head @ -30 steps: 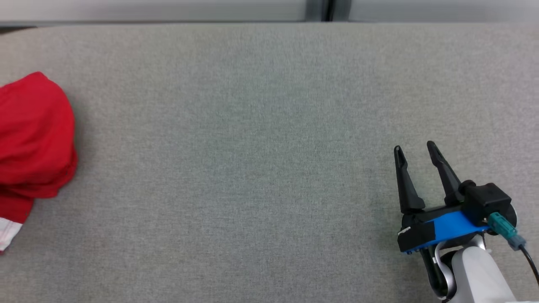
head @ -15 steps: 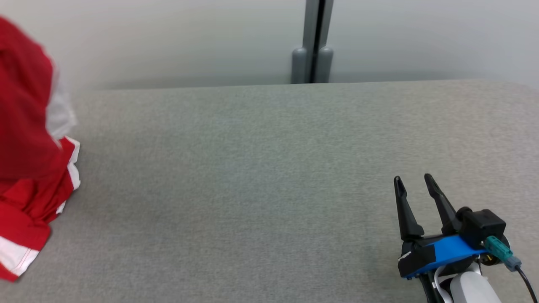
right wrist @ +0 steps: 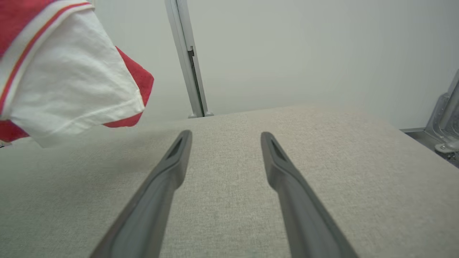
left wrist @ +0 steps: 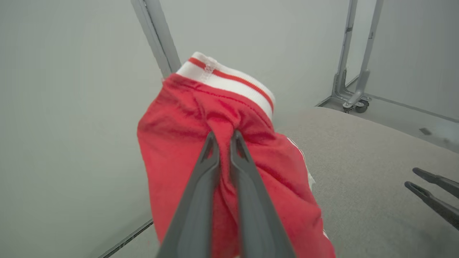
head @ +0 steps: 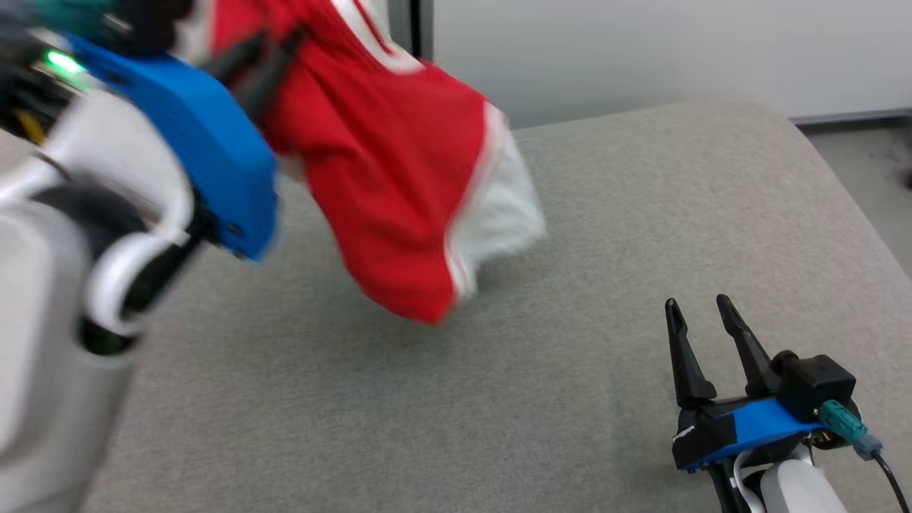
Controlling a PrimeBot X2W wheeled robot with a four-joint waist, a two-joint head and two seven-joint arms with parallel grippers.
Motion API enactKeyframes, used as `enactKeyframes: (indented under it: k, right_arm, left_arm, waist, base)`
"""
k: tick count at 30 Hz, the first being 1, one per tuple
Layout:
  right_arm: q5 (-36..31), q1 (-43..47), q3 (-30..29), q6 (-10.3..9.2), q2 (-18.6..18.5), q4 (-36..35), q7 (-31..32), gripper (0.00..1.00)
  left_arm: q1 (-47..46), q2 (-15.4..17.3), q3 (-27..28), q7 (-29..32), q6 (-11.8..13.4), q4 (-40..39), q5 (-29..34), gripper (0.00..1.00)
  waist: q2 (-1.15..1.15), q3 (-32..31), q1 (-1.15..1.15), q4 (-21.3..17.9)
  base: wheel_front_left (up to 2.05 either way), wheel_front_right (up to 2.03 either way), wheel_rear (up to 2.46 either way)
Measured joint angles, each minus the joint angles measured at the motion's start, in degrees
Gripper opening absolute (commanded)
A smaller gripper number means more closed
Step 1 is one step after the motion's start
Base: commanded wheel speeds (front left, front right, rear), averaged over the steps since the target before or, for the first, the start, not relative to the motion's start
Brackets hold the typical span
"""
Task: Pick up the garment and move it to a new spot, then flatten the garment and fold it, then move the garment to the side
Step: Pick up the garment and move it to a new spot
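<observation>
Now, the left gripper [left wrist: 223, 139] has its two dark fingers [left wrist: 199, 190] clenched on a bunch of the garment [head: 385, 164], with only a thin ridge of red cloth squeezed between them. That garment is up in the air, hanging from the grip above the left half of the grey padded table [head: 627, 214]. It's a red piece with white trim: in the left wrist view a white band with a thin red stripe sits at the top of the bundle, just beyond the fingertips, and the red body drapes down both sides of the fingers. From the head view the cloth is blurred, its low end close over the table, and I can't tell whether it brushes the surface. From the right wrist view a white panel edged in red hangs at the upper left, clear of the table.

Over on the right, the right gripper [head: 697, 303] sits low at the near right corner of the table, fingers spread wide apart with nothing between them, just bare grey fabric showing through the gap. It is well apart from the garment. Behind the table stands a pale wall [right wrist: 304, 53] with a grey metal post [right wrist: 186, 61] running up it
</observation>
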Motion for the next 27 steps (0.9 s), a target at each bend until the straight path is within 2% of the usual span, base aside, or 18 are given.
enactKeyframes:
  k: [5, 8, 11, 12, 13, 14, 18, 21, 27]
  right_arm:
    - [1.38, -0.29, 0.88, 0.00, 0.01, 0.09, -0.05, 1.00]
    - [2.11, -0.54, 1.59, -0.01, -0.02, 0.18, -0.20, 1.00]
    - [2.74, -1.21, 2.09, -0.01, -0.01, 0.52, -0.29, 1.00]
    - [2.79, -1.29, 2.13, -0.01, -0.01, 0.67, -0.30, 1.00]
    - [2.82, -1.36, 2.11, 0.00, 0.00, 0.81, -0.31, 1.00]
    - [2.82, -1.49, 2.11, -0.01, -0.01, 0.90, -0.33, 1.00]
    - [2.41, -1.65, 1.87, 0.00, 0.01, 1.11, -0.40, 1.00]
    - [1.31, -1.17, 1.22, 0.00, 0.00, 0.83, -0.44, 1.00]
    - [-0.74, 1.22, -0.60, -0.01, 0.00, -0.56, 0.81, 1.00]
  left_arm:
    - [6.72, -4.69, -5.16, -4.50, 0.51, 5.42, 1.31, 0.00]
    - [9.93, -6.65, -6.38, -9.59, 0.92, 11.20, 2.42, 0.00]
    - [13.61, -8.97, -7.55, -18.37, 0.60, 20.08, 4.11, 0.00]
    - [14.17, -9.69, -7.47, -21.59, 0.70, 22.15, 4.79, 0.51]
    - [14.68, -10.43, -7.26, -24.29, 1.05, 24.35, 5.11, 0.82]
    - [15.47, -11.29, -7.08, -26.52, 1.32, 26.26, 5.08, 1.00]
    - [19.53, -14.39, -6.80, -33.63, 1.91, 32.74, 4.01, 1.00]
    - [20.92, -16.28, -6.04, -40.10, 0.53, 34.09, 2.87, 1.00]
    - [26.30, -16.49, -3.83, -51.03, -0.07, 34.72, 1.99, 1.00]
  waist:
    - [0.00, 1.79, 0.01, -3.27]
    - [0.00, 2.77, 0.01, -4.74]
    - [0.00, 3.76, 0.01, -5.85]
    - [0.00, 3.88, 0.01, -5.93]
    - [0.00, 3.92, 0.01, -5.94]
    - [0.00, 3.98, 0.01, -5.94]
    - [0.00, 3.51, 0.01, -5.21]
    - [0.00, 2.52, 0.01, -3.67]
    - [0.00, 0.61, 0.01, -0.51]
  base:
    - [0.00, 0.00, 0.00]
    - [0.00, 0.00, 0.00]
    - [0.00, 0.00, 0.00]
    - [0.00, 0.00, 0.00]
    - [0.00, 0.00, 0.00]
    - [0.00, 0.00, 0.00]
    - [0.00, 0.00, 0.00]
    - [0.00, 0.00, 0.00]
    - [0.00, 0.00, 0.00]
